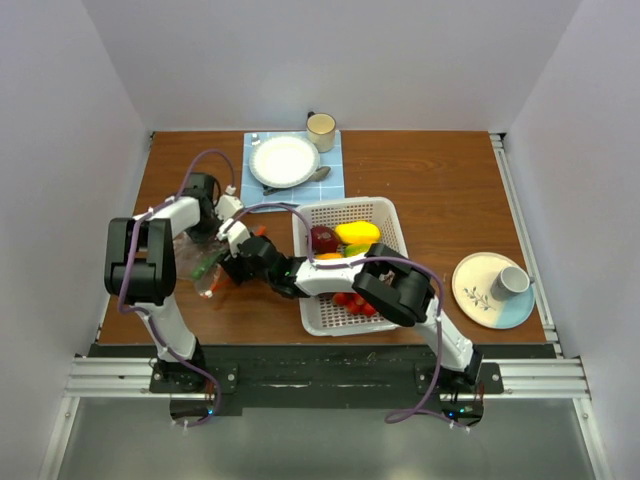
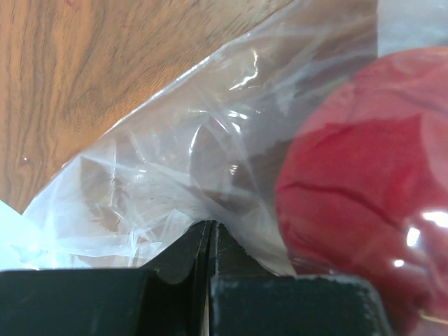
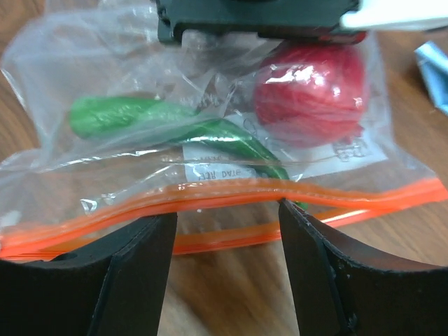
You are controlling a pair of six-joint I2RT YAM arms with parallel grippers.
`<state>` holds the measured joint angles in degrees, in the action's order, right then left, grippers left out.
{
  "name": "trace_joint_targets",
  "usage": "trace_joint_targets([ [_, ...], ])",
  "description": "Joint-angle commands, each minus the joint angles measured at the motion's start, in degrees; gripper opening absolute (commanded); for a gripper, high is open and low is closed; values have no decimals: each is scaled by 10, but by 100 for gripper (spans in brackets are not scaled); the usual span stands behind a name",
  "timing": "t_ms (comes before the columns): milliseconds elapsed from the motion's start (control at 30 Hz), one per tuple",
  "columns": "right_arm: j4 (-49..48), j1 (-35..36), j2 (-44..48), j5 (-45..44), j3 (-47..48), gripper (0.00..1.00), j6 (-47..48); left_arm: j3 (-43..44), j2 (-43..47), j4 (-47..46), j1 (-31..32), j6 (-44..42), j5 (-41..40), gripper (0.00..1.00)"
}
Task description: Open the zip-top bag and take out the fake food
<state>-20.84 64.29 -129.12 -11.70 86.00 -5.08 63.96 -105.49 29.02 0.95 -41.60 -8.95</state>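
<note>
In the view from above, the zip-top bag [image 1: 203, 268] lies crumpled at left centre of the wooden table [image 1: 440, 190], just left of a white lattice basket [image 1: 385, 212]. The basket holds glossy fake food [image 1: 357, 232]: yellow, maroon, orange, green and small red pieces. The left wrist view shows the left gripper [image 2: 210, 229] at the bottom edge, its black jaws pressed together with a fold of the clear, creased film pinched between them. A smooth red ball [image 2: 364, 189] bulges inside the bag at right. In the right wrist view, the right gripper [image 3: 227, 213] stands wide apart, clamping nothing, with the bag's wavy orange zip strip [image 3: 364, 199] running across just past its tips. Beyond the strip lies a shiny green pod [image 3: 126, 115].
</note>
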Motion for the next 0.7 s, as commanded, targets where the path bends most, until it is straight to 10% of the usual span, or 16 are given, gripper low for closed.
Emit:
trace_joint_targets([
  [0,-10,-6,-24,16,48,67,-3,-42,-41,40,18,7,98,0],
  [667,-89,-7,-31,6,35,75,85,-89,-50,115,35,-54,154,0],
])
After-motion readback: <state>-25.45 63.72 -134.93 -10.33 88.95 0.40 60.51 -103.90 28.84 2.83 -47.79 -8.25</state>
